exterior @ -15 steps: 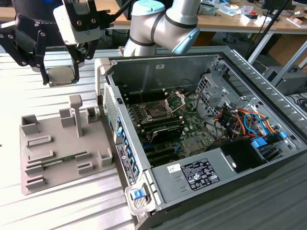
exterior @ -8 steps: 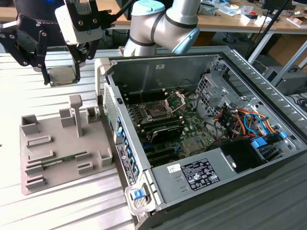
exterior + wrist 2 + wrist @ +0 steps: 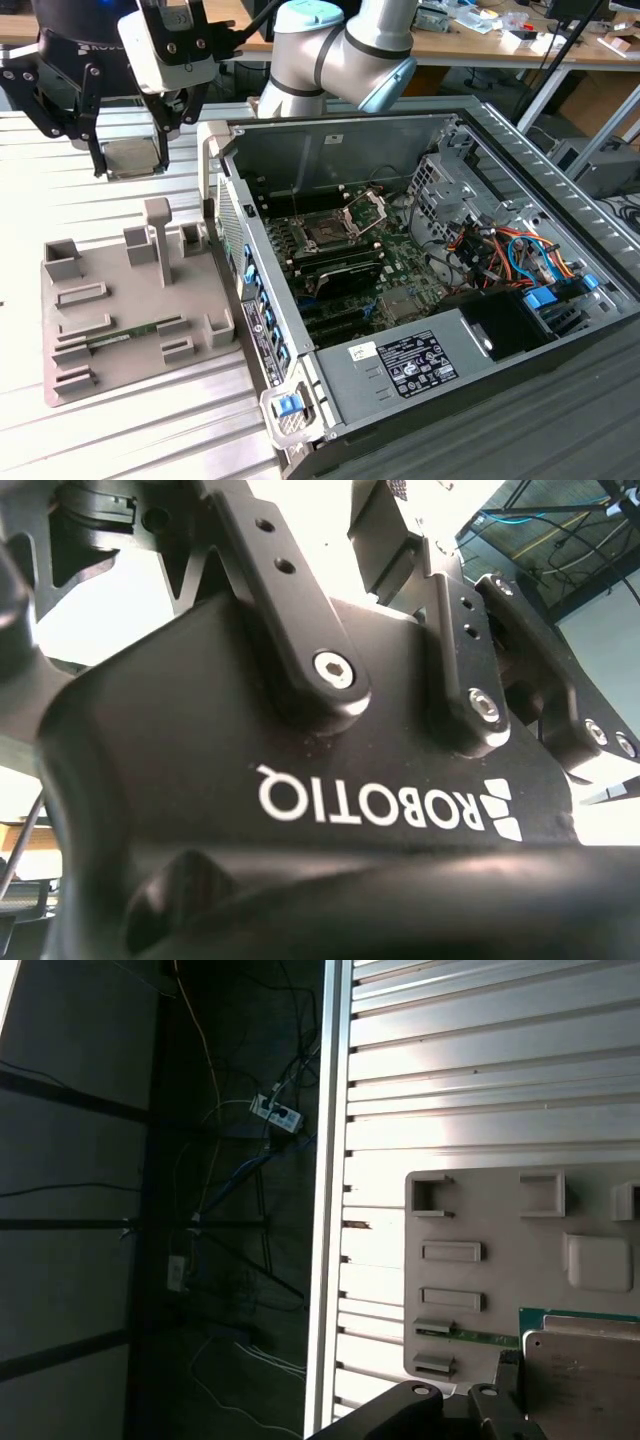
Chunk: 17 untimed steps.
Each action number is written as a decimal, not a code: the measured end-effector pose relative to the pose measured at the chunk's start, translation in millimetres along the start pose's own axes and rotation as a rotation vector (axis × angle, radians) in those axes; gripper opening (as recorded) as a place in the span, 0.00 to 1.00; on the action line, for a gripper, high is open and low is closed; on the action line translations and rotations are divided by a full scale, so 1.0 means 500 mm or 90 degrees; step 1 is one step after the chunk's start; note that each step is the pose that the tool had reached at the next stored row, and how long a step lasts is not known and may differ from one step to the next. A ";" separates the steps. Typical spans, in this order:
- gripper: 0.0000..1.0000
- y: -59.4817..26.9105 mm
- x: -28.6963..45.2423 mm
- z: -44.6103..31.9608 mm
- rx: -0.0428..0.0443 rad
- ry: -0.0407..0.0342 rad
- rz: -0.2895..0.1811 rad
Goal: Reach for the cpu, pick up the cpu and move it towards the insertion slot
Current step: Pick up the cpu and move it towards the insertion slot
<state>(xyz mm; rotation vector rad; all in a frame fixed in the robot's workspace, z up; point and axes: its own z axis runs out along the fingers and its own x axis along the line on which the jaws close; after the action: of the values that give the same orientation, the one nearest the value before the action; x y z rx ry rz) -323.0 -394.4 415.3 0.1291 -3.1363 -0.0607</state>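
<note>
The cpu [image 3: 133, 158] is a flat silvery square chip held in the air above the grey fixture tray [image 3: 70, 340], at the exterior view's upper left. My gripper [image 3: 133, 162] is shut on it, with one black finger on each side. In the first wrist view the cpu [image 3: 585, 1380] shows its pale metal top and green rim, above the tray [image 3: 500, 1210]. The insertion slot [image 3: 325, 233] is a square socket with a dark centre on the motherboard inside the open computer case. Its silver hinged frame [image 3: 366, 211] stands raised. The gripper's black body [image 3: 380, 810] appears close up in the second wrist view.
A green memory stick [image 3: 125, 336] lies in the tray. The case's side wall [image 3: 215, 190] stands between the tray and the motherboard. Cables [image 3: 500, 250] and a drive cage [image 3: 435, 185] crowd the case's far side. The slatted table ends at an edge [image 3: 330, 1200].
</note>
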 end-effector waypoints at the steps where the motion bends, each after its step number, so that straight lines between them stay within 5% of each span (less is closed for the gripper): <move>1: 0.55 0.000 0.000 0.000 0.0000 0.0000 0.000; 17: 0.55 -0.001 -0.009 0.000 0.0000 0.0000 0.000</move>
<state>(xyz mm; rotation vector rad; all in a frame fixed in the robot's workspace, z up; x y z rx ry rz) -318.4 -394.5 415.2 0.1292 -3.1363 -0.0607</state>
